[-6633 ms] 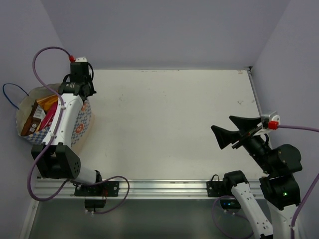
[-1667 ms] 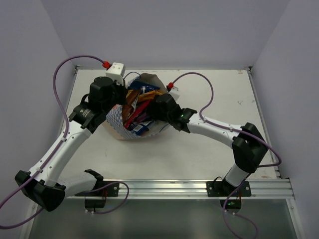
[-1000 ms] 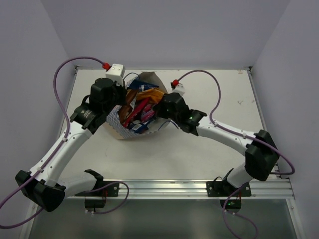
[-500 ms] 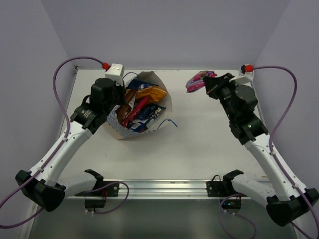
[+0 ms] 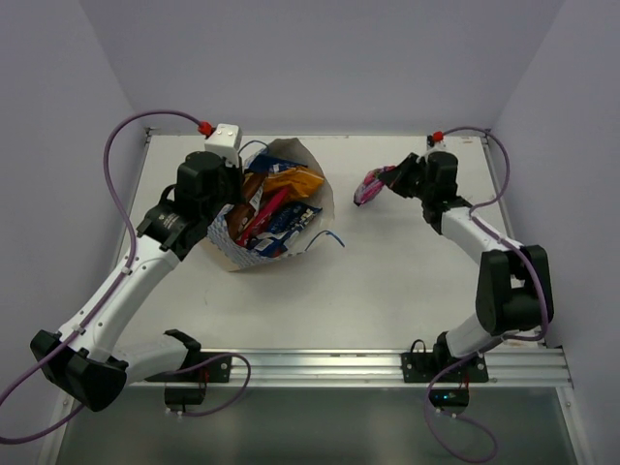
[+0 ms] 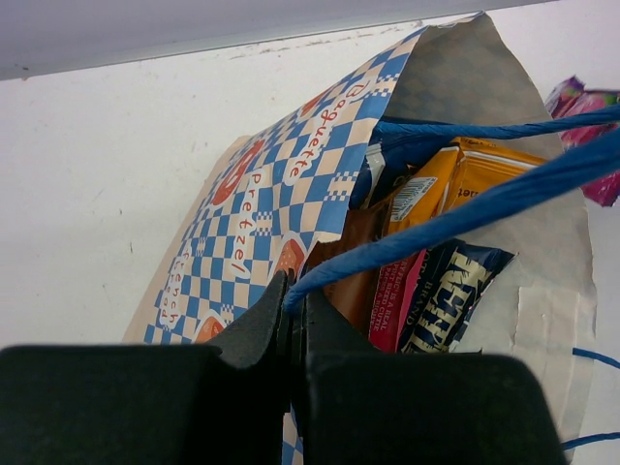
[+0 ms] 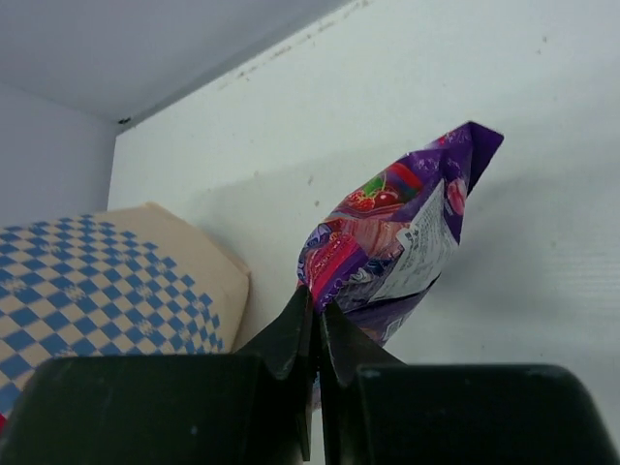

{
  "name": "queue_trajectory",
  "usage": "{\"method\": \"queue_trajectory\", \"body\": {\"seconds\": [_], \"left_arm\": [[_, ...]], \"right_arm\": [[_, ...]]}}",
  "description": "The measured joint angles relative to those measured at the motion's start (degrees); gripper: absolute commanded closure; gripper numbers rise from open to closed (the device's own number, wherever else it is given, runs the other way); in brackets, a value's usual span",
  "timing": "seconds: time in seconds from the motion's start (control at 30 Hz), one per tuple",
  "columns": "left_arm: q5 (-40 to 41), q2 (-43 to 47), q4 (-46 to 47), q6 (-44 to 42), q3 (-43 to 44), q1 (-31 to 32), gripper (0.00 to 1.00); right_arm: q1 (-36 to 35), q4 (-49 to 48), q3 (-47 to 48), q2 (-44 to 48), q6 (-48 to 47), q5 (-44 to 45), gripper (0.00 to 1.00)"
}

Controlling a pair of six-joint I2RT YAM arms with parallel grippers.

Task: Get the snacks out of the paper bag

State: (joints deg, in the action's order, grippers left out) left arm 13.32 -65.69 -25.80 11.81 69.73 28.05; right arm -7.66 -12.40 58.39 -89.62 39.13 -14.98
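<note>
The paper bag (image 5: 232,247), cream with blue checks, lies tipped on the table's left half with its mouth toward the right. My left gripper (image 6: 294,298) is shut on the bag's blue string handle (image 6: 455,208) and holds the mouth up. Several snacks (image 5: 276,208) show inside: an orange-yellow packet (image 6: 455,179), a brown one, a pink one and a dark blue one (image 6: 448,295). My right gripper (image 7: 316,302) is shut on the corner of a magenta candy packet (image 7: 397,247), which hangs low over the table at the back right (image 5: 370,186), well clear of the bag.
The second blue string handle (image 5: 327,235) trails on the table to the right of the bag. The walls (image 5: 310,68) close off the table at the back and on both sides.
The right arm has pulled the magenta packet out of the bag and carried it to the back right, then lowered it toward the table. The left arm has moved up and to the right with the handle.
</note>
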Motion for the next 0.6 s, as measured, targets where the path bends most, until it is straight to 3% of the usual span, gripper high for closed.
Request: {"method": "queue_trajectory", "body": {"seconds": [0.07, 0.13, 0.17, 0.2, 0.23, 0.27, 0.3, 0.47, 0.6], "left_arm": [[0.00, 0.00, 0.00, 0.00, 0.00, 0.00, 1.00], [-0.02, 0.00, 0.00, 0.00, 0.00, 0.00, 1.00], [-0.02, 0.00, 0.00, 0.00, 0.00, 0.00, 1.00], [-0.02, 0.00, 0.00, 0.00, 0.00, 0.00, 1.00], [-0.02, 0.00, 0.00, -0.02, 0.00, 0.00, 1.00], [-0.02, 0.00, -0.02, -0.02, 0.00, 0.00, 1.00], [-0.02, 0.00, -0.02, -0.04, 0.00, 0.02, 1.00], [-0.07, 0.00, -0.09, -0.50, 0.00, 0.02, 1.00], [-0.17, 0.00, -0.26, -0.92, 0.02, 0.04, 1.00]], "right_arm": [[0.74, -1.66, -3.39, 0.02, 0.68, -1.79, 0.81], [2.12, -3.23, -6.25, 0.17, 1.62, -2.78, 0.54], [2.82, -2.78, -7.63, 0.46, 1.75, -2.69, 0.33], [3.85, -2.19, -8.31, 0.85, 1.99, -2.51, 0.33], [4.70, -0.31, -9.22, 1.70, 1.86, -1.68, 0.17], [5.44, 2.01, -9.94, 3.13, 2.10, -0.44, 0.12], [5.95, 4.57, -10.38, 4.74, 1.79, 1.05, 0.07], [4.42, 17.42, -9.11, 17.16, -0.37, 6.58, 0.04], [-3.74, 24.83, -1.90, 25.53, -2.47, 10.86, 0.04]]}}
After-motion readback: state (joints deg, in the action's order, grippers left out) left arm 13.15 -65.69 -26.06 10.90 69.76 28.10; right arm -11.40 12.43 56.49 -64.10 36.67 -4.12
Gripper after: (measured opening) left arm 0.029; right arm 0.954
